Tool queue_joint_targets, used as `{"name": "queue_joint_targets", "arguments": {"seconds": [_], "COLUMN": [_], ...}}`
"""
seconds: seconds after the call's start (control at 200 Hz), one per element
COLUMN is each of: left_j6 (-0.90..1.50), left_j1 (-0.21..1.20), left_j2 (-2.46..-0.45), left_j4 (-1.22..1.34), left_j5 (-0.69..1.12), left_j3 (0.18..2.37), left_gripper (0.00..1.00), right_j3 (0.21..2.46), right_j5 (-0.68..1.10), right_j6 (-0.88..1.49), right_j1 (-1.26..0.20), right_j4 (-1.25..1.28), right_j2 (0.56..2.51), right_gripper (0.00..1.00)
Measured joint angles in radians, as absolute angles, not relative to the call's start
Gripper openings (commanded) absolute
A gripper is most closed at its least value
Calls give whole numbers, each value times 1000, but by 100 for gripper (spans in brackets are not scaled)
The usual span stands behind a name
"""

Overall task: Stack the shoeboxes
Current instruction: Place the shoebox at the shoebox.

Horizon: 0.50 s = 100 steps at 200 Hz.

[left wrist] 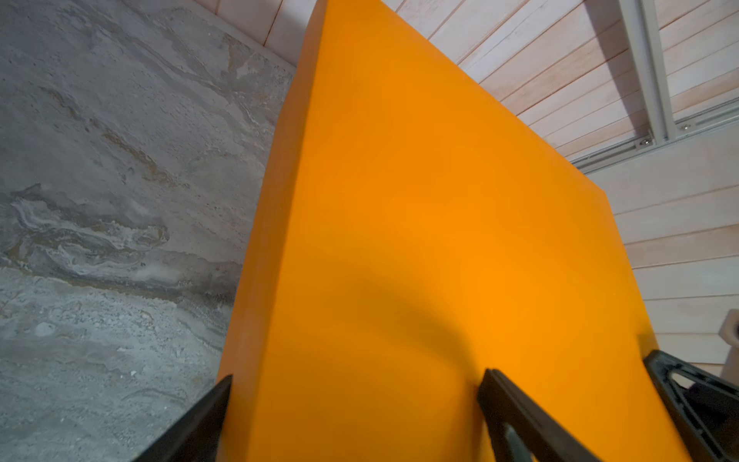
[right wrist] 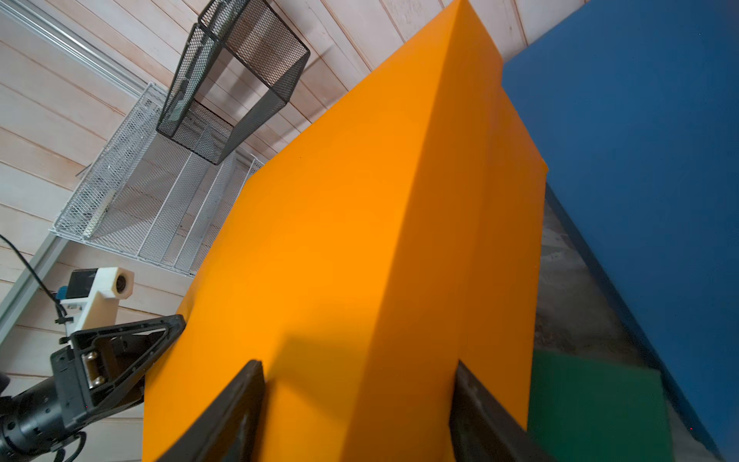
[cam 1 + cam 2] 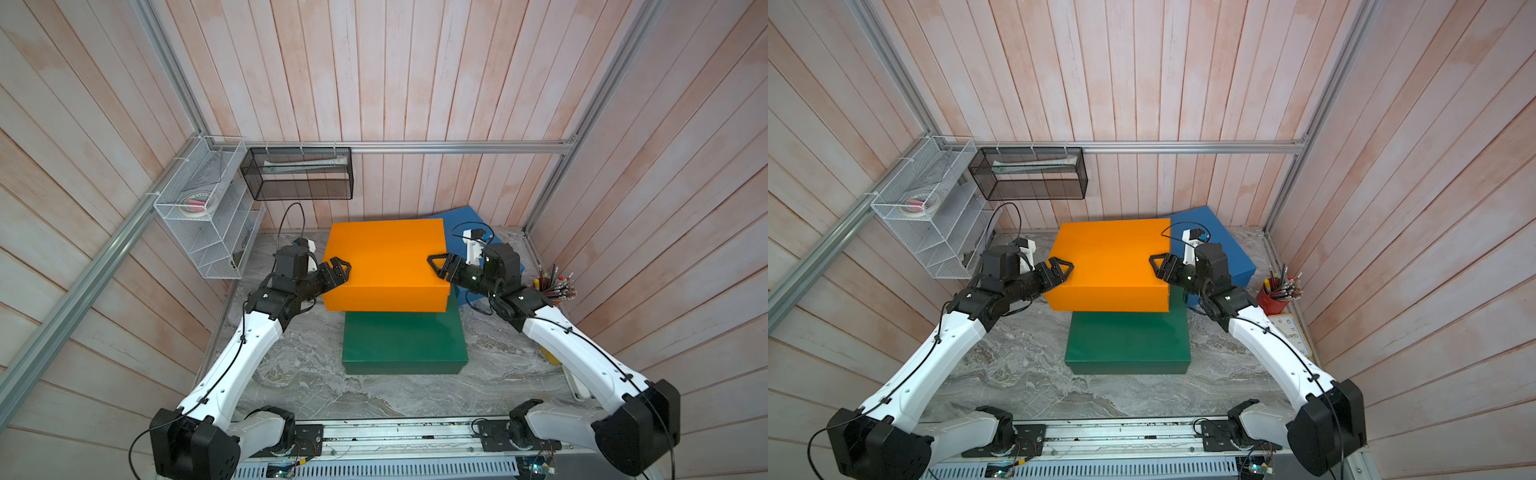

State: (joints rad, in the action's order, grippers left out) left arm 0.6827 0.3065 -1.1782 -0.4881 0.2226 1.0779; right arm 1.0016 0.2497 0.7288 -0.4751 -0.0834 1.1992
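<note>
Room: pink plank walls, grey marble tabletop [image 3: 299, 374].
Orange box [image 3: 386, 262]: held over the green box [image 3: 403, 345], overhanging toward twelve o'clock.
Left gripper [image 3: 338, 272]: clamped on its nine o'clock end.
Right gripper [image 3: 436, 264]: clamped on its three o'clock end.
Advice: I'd draw it toward six o'clock, level, edges squared, then lower.
Count: three boxes, the blue box [image 3: 1221, 245] at one o'clock; two grippers.

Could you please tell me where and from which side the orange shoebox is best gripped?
By its two ends, left claw from the left, right claw from the right: the orange shoebox is too wide for one claw, but its end walls fit between the jaws.
</note>
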Motion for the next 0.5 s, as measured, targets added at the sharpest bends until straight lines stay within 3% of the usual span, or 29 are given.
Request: {"name": "queue_joint_targets", "arguments": {"seconds": [0.5], "left_j6": [746], "left_j1": [590], "left_j2": [-1099], "left_j4": [-527], "left_j5": [-81], "left_j3": [1008], "left_gripper": [94], "right_j3": [800], "right_j5": [168], "right_j6": [781], "right_j1": [-497], "right_j4": [-200], "right_j2": [924], "right_gripper": [71]}}
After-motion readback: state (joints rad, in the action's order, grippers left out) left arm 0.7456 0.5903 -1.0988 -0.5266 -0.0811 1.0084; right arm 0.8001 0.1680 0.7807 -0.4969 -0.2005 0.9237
